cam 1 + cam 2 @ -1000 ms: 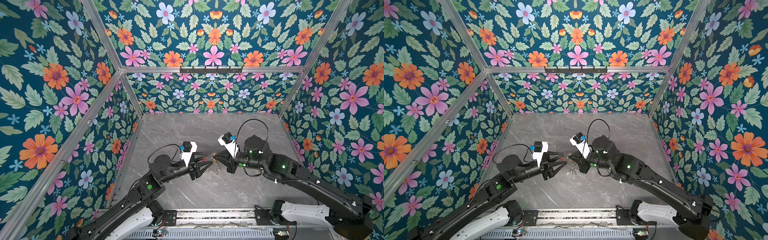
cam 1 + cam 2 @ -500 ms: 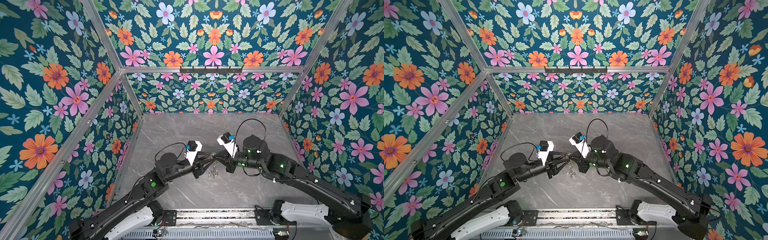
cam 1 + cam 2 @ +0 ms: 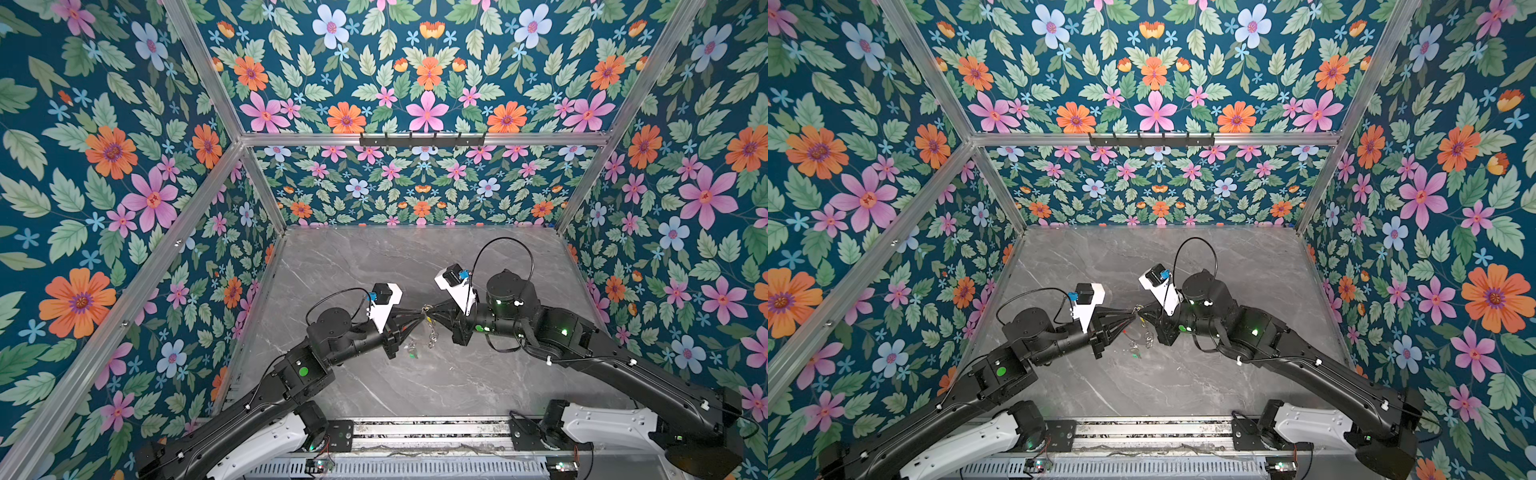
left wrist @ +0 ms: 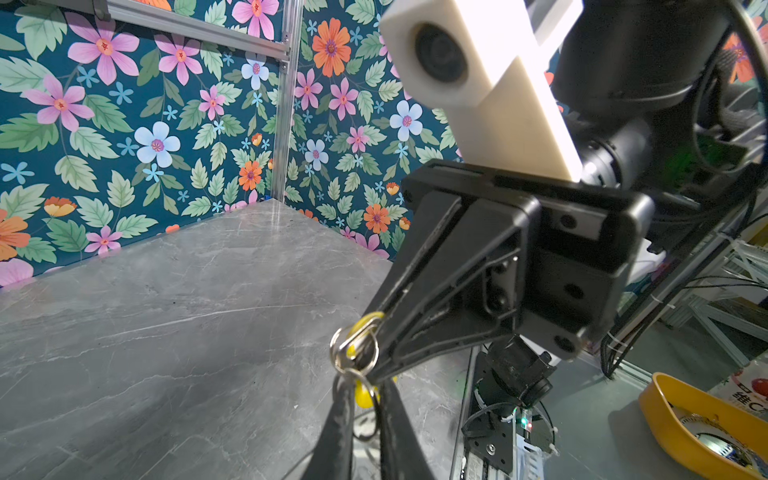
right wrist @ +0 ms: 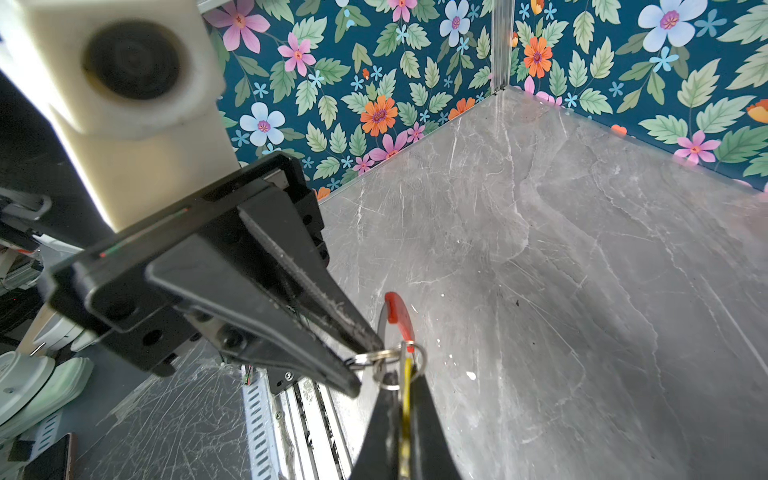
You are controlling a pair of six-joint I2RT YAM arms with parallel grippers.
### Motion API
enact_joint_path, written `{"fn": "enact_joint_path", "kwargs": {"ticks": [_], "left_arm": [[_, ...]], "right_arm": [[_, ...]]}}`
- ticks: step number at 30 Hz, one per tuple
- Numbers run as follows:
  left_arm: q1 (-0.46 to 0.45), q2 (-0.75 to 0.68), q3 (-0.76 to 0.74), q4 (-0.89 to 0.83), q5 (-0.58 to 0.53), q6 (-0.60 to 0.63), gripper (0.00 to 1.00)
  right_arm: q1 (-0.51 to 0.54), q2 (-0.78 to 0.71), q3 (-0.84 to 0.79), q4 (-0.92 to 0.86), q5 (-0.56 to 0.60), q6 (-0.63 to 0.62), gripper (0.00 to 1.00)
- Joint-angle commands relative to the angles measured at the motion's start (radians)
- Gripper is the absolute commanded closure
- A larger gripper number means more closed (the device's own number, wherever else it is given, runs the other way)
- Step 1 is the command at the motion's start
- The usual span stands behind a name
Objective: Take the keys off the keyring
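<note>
Above the grey marble table (image 3: pixel 374 270), near its centre, the left gripper (image 5: pixel 365 368) is pinched on a small silver loop (image 5: pixel 362 358) and the right gripper (image 4: pixel 376 349) is clamped on the yellow key (image 5: pixel 406 374). The keyring (image 5: pixel 395 313) hangs under them, and in a top view the green-tagged key (image 3: pixel 411 354) is at six o'clock from the fingertips.

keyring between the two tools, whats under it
Below the keyring silver loops dangle, with a green tag lower; the left tool and right tool cover where they join it.

Far tabletop (image 3: pixel 374 257) apparently open; floral walls (image 3: pixel 415 195) hem it.
</note>
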Motion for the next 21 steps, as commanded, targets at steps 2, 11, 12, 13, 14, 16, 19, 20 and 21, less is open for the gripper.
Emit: {"fn": "enact_joint_path", "kwargs": {"ticks": [2,11,12,13,14,16,19,20,21], "left_arm": [[0.0,0.004,0.006,-0.001,-0.013,0.002,0.87],[0.0,0.007,0.011,-0.022,-0.051,0.007,0.89],[-0.001,0.009,0.012,-0.021,-0.047,0.008,0.91],[0.0,0.01,0.012,-0.019,-0.04,0.008,0.93],[0.0,0.013,0.014,-0.016,-0.034,0.009,0.96],[0.0,0.016,0.014,-0.009,-0.024,0.011,0.99],[0.0,0.018,0.01,0.01,-0.007,0.015,1.0],[0.0,0.017,0.008,0.015,-0.005,0.016,1.0],[0.0,0.015,0.005,0.021,-0.005,0.016,1.0]], "right_arm": [[0.001,-0.007,0.008,0.016,0.0,-0.003,1.0],[0.002,-0.009,0.014,0.014,-0.011,-0.001,1.0],[0.001,-0.009,0.016,0.014,-0.013,-0.001,1.0],[0.002,-0.007,0.014,0.015,-0.013,0.0,1.0],[0.001,-0.007,0.015,0.014,-0.016,0.001,1.0],[0.001,-0.007,0.017,0.015,-0.018,0.001,1.0],[0.001,-0.007,0.02,0.014,-0.018,0.001,1.0],[0.001,-0.008,0.02,0.013,-0.017,0.0,1.0],[0.001,-0.01,0.02,0.011,-0.016,0.001,1.0]]}}
